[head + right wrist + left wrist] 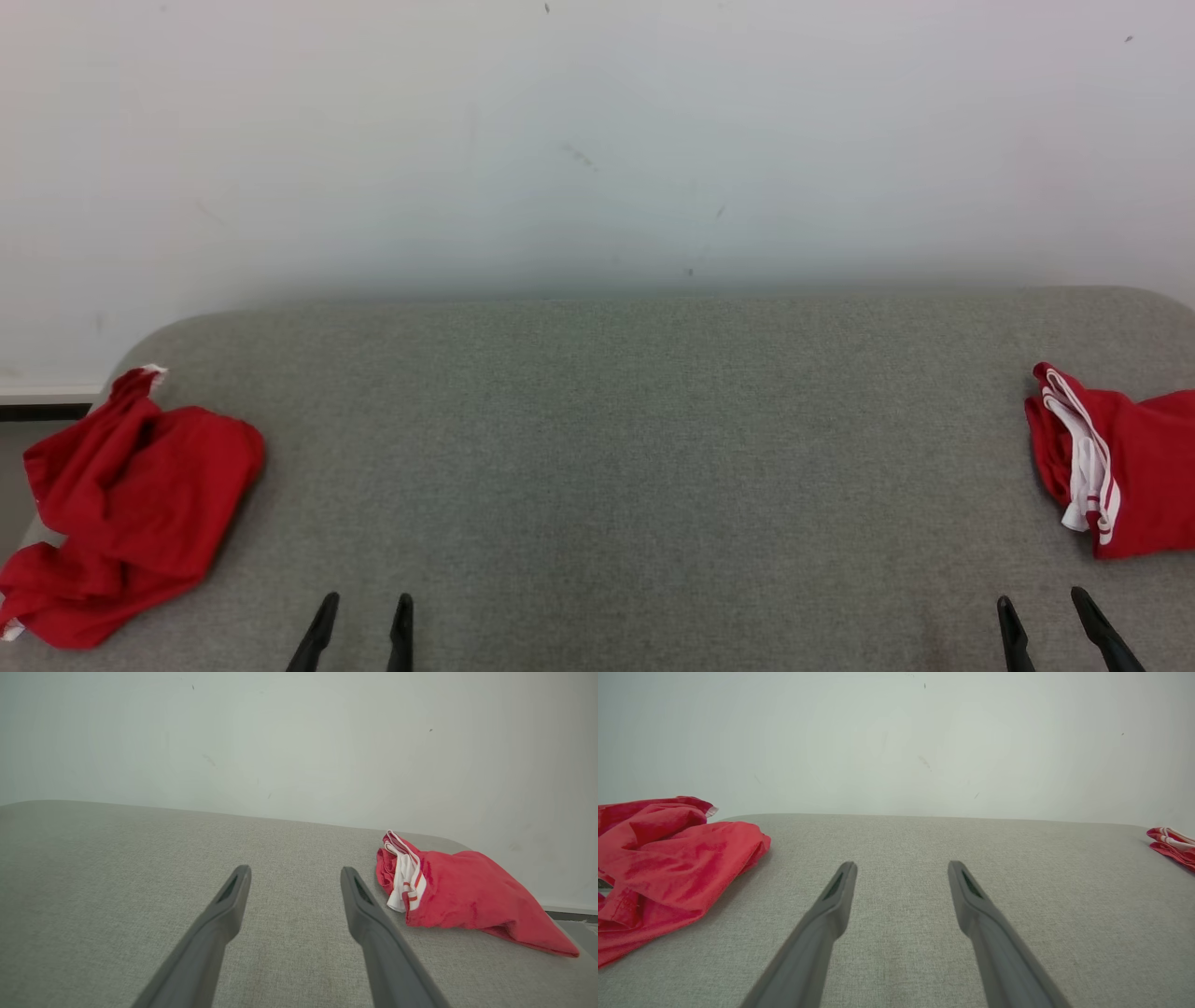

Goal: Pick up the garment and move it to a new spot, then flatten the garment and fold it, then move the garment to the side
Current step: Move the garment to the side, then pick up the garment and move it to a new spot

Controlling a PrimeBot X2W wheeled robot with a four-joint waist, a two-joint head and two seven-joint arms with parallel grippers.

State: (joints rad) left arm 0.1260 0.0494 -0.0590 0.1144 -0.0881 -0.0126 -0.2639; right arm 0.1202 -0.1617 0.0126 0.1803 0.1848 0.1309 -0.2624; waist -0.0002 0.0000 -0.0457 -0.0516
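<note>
A crumpled red garment [131,504] lies at the left end of the grey fabric surface [616,448], partly over its edge; the left wrist view has this crumpled garment [668,868] to the left of my fingers. A second red garment with white trim [1120,467] lies bunched at the right edge, and in the right wrist view it [462,891] sits just right of my fingers. My left gripper [368,605] stands open at the lower left, empty, to the right of the crumpled garment. My right gripper [1041,602] is open at the lower right, empty, below the trimmed garment.
A pale wall [597,140] rises right behind the surface. The surface's rounded back-left corner [159,341] drops off to a floor strip with a dark baseboard [42,409]. A wide stretch of grey fabric lies between the two garments.
</note>
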